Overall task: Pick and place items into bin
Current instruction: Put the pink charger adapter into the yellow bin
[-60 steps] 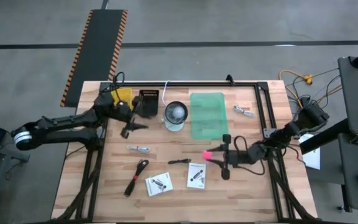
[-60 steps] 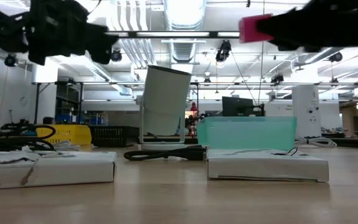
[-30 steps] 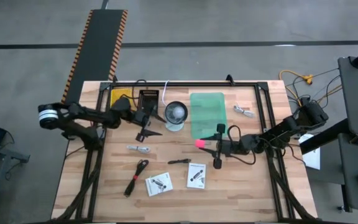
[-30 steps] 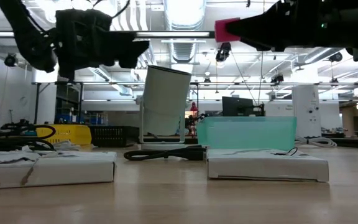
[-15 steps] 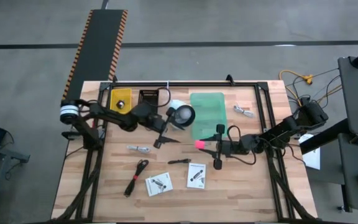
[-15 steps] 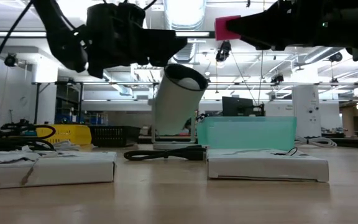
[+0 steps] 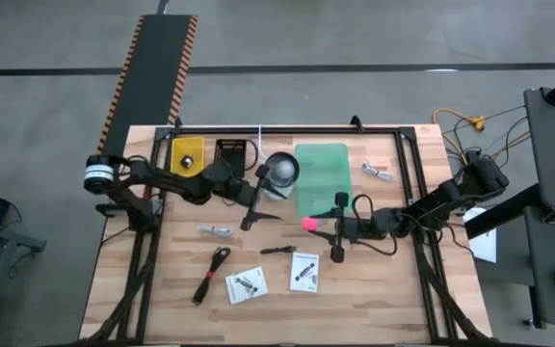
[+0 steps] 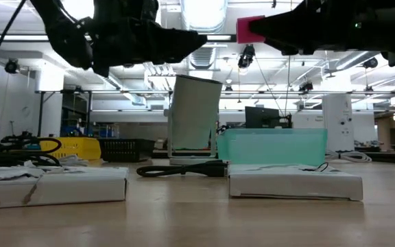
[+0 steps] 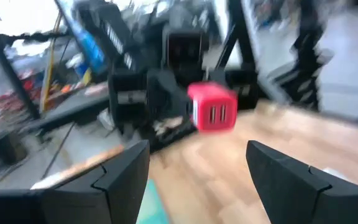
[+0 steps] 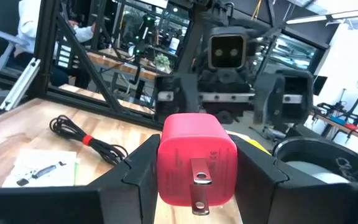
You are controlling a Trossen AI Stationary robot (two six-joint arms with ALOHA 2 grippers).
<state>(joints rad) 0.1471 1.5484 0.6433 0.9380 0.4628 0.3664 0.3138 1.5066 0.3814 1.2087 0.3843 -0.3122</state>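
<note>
My right gripper hovers near the table's middle, shut on a red block that has two metal prongs on its face. My left gripper stands open just left of it, pointing level at the block, fingers apart with nothing between them. The green bin lies flat on the table behind both grippers. Two white packets, a black cable, a small black tool and silver pieces lie on the wood. My right gripper pinches the red block by its two opposite sides between its two fingers. The fingers lie level and point toward the table's left. The block is lifted clear of the table, its pronged face turned back toward my right gripper's palm.
A white cylinder stands leaning slightly between my left arm and the bin's left wall. A yellow box and a black box sit at the far left. A black frame borders the table's far and right sides.
My left gripper has swung toward the table's right, to just left of the red block, and rolled a little. The white cylinder tipped over toward the right as the arm passed, then came back to a slight lean, standing slightly farther right than before.
</note>
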